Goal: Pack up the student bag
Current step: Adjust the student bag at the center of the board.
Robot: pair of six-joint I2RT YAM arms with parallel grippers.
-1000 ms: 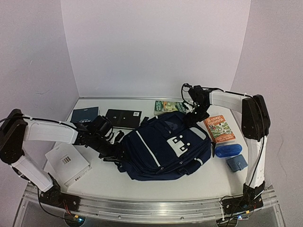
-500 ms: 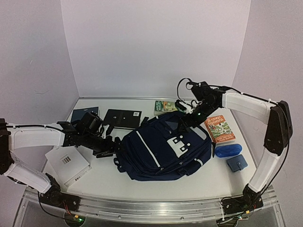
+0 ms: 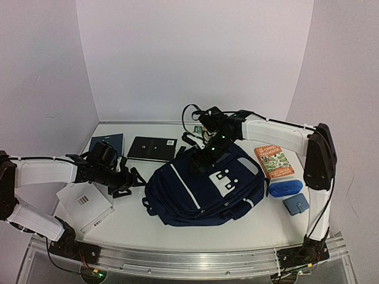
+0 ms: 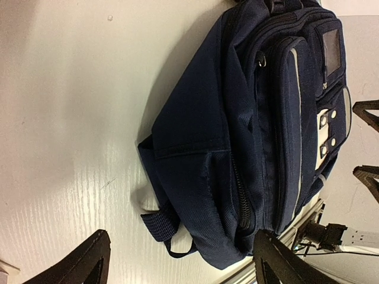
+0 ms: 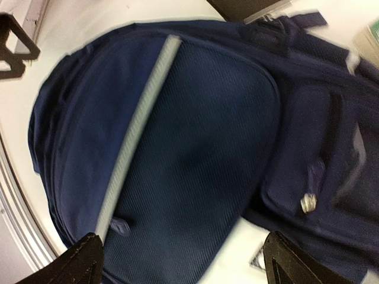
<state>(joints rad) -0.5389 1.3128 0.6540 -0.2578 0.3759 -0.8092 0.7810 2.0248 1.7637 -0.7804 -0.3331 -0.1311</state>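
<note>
The student bag (image 3: 204, 189), navy with white stripes and a dotted white patch, lies flat in the middle of the table. My left gripper (image 3: 129, 180) hovers low over the table just left of the bag, open and holding nothing. In the left wrist view the bag (image 4: 260, 118) and a strap loop (image 4: 157, 225) lie ahead of the wide-apart fingers (image 4: 83, 263). My right gripper (image 3: 204, 155) hovers over the middle of the bag's front, open and empty. The right wrist view looks down on the bag's fabric (image 5: 195, 154) between its spread fingers (image 5: 296, 263).
A dark blue notebook (image 3: 105, 144) and a black book (image 3: 153, 148) lie at the back left. A white book (image 3: 83, 204) is at the front left. An orange book (image 3: 274, 161), a blue case (image 3: 284, 188) and a small blue wallet (image 3: 295, 203) lie right of the bag.
My right arm swung left from the bag's right corner to its upper middle. My left gripper drew back leftward off the bag's straps and opened wider.
</note>
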